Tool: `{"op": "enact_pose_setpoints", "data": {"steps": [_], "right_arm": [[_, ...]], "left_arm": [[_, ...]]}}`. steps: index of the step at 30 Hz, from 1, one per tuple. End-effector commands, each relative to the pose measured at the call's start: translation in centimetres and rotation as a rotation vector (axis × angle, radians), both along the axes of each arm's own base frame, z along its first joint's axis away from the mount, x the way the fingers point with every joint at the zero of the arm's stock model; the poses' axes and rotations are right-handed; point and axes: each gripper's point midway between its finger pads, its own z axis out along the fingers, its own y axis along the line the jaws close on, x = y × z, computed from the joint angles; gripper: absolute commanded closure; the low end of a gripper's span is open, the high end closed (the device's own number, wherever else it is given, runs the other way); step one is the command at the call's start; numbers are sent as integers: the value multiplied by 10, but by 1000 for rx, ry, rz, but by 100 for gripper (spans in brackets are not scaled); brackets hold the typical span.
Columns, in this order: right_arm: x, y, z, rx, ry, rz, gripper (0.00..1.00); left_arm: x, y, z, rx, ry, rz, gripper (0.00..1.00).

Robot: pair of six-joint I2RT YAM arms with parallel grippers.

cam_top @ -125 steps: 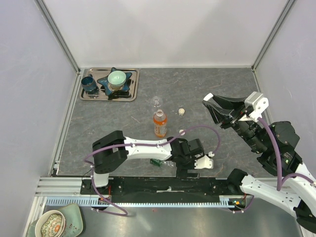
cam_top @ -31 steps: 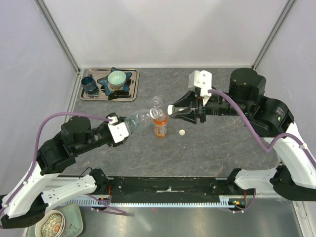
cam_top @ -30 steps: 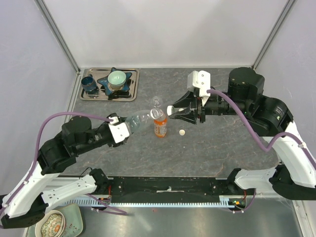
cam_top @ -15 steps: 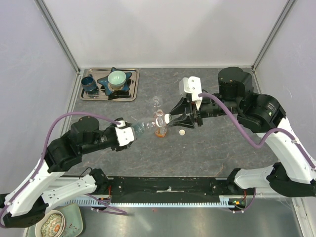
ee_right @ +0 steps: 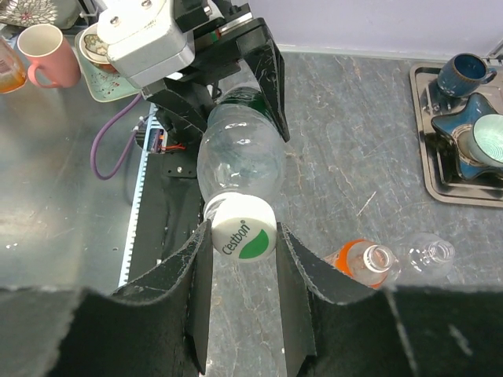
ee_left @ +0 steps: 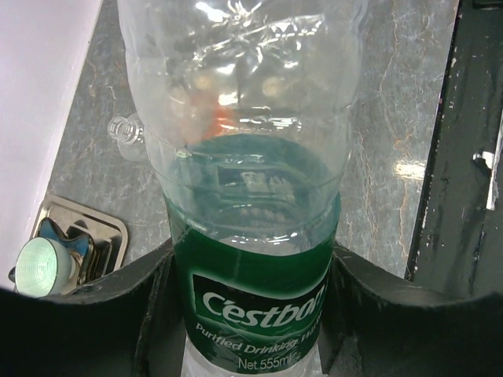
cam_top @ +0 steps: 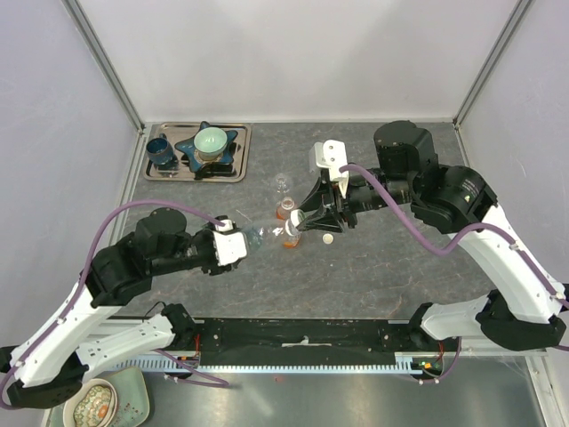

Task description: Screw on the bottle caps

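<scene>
My left gripper (cam_top: 235,246) (ee_left: 251,271) is shut on the clear green-labelled bottle (cam_top: 255,236) (ee_left: 250,169) and holds it tilted above the table, mouth toward the right arm. My right gripper (cam_top: 299,220) (ee_right: 244,233) is shut on a white bottle cap (ee_right: 244,228) with a green logo, which sits at that bottle's (ee_right: 240,161) mouth. The orange bottle (cam_top: 286,229) (ee_right: 360,260) stands open just behind, and the smaller clear bottle (cam_top: 283,184) (ee_right: 429,253) beyond it. Another cap (cam_top: 328,238) lies on the table.
A metal tray (cam_top: 235,171) at the back left holds a dark blue cup (cam_top: 161,151) and a pale green bowl (cam_top: 211,140) on a blue star dish. A pink mug (ee_right: 47,53) and dishes sit below the table's front rail.
My right gripper has carried the cap left and down to the mouth of the green-labelled bottle. My left arm has swung that bottle up, left and toward the back.
</scene>
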Motion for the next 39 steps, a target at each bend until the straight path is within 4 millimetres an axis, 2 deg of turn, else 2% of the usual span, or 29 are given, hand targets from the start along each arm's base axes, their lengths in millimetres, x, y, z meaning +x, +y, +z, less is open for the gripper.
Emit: {"op": "enact_pose_setpoints", "data": {"steps": [1, 9, 14, 29, 39], "right_arm": [[-4, 4, -1, 7, 12, 28, 64], [-3, -1, -22, -44, 49, 6, 66], [-8, -7, -22, -46, 61, -9, 67], [-18, -5, -13, -21, 89, 40, 67], [-26, -12, -33, -62, 126, 35, 67]], "left_arm": [[-1, -7, 17, -29, -43, -47, 47], [1, -3, 14, -19, -53, -32, 48], [5, 0, 14, 0, -95, -26, 47], [15, -1, 8, 32, -104, -1, 48], [21, 2, 3, 64, -126, 11, 48]]}}
